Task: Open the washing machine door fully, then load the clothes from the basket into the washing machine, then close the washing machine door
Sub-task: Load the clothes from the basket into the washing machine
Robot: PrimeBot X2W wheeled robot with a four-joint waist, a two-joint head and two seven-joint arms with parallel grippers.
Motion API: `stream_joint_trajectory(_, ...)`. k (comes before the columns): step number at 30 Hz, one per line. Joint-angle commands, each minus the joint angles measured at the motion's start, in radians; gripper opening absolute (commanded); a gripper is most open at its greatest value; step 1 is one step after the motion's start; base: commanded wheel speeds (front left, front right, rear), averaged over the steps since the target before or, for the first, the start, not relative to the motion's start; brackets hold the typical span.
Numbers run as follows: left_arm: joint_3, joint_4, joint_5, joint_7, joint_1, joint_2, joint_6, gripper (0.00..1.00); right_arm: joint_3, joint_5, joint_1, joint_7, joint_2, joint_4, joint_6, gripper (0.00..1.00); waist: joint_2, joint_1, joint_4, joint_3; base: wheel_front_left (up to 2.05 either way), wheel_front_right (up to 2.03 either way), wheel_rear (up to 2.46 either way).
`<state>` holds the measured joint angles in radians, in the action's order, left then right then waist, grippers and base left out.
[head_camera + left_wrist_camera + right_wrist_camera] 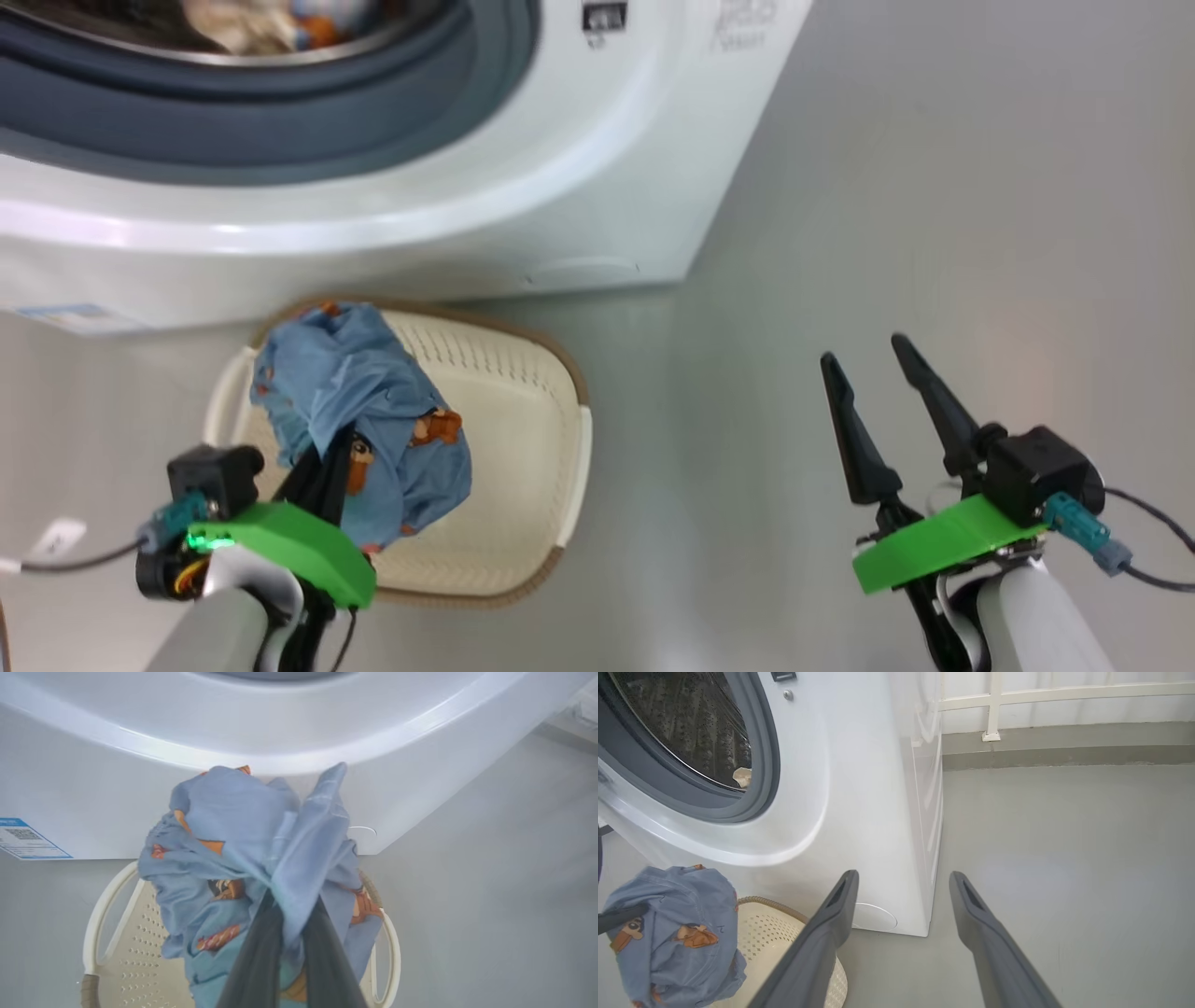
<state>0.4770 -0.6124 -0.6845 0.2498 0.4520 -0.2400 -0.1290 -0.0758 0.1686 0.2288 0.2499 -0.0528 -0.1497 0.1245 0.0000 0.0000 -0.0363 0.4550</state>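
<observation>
My left gripper [322, 467] is shut on a bundle of the clothes [359, 411], light blue with orange-brown animals, and holds it above the cream basket [523, 439]. In the left wrist view the fabric [252, 849] wraps around my two dark fingers [261, 961], with the basket [121, 952] below. The washing machine [523, 187] stands just behind, its grey gasket [280, 121] and drum uncovered; some pale fabric [271, 23] lies inside. The washing machine door is out of view. My right gripper [864, 350] is open over bare floor at the right, seen too in its wrist view [903, 877].
A blue label [23, 840] sits low on the machine's front, and a round service flap [873, 917] near its lower corner. A white railing [994, 704] runs along the far wall. Grey floor [934, 187] stretches right of the machine.
</observation>
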Motion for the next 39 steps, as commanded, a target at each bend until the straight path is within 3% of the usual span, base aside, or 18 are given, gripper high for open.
stream_joint_trajectory(1,-0.062,0.048,0.031,0.012,-0.036,-0.019,0.002,0.0,-0.018,-0.01,-0.031,0.012,0.003,0.012,0.006,1.0,0.0,0.0,0.063,-0.131,0.0,0.0,0.0)
stream_joint_trajectory(15,-0.391,0.387,0.292,0.012,-0.317,0.071,0.007,0.0,-0.018,-0.016,-0.145,0.005,-0.011,-0.004,0.006,1.0,0.0,0.0,0.082,-0.386,0.0,0.0,0.0)
stream_joint_trajectory(21,-0.463,0.49,0.357,0.012,-0.404,0.11,0.026,0.0,0.001,-0.007,-0.183,-0.013,-0.018,0.036,0.006,1.0,0.0,0.0,0.08,-0.445,0.0,0.0,0.0)
stream_joint_trajectory(31,-0.533,0.618,0.417,0.012,-0.481,0.139,0.037,0.0,0.013,-0.01,-0.211,-0.038,-0.024,0.099,0.006,1.0,0.0,0.0,0.082,-0.45,0.0,0.0,0.0)
stream_joint_trajectory(39,-0.563,0.64,0.445,0.012,-0.486,0.153,0.028,0.0,0.016,-0.016,-0.218,-0.04,-0.019,0.11,0.006,1.0,0.0,0.0,0.084,-0.441,0.0,0.0,0.0)
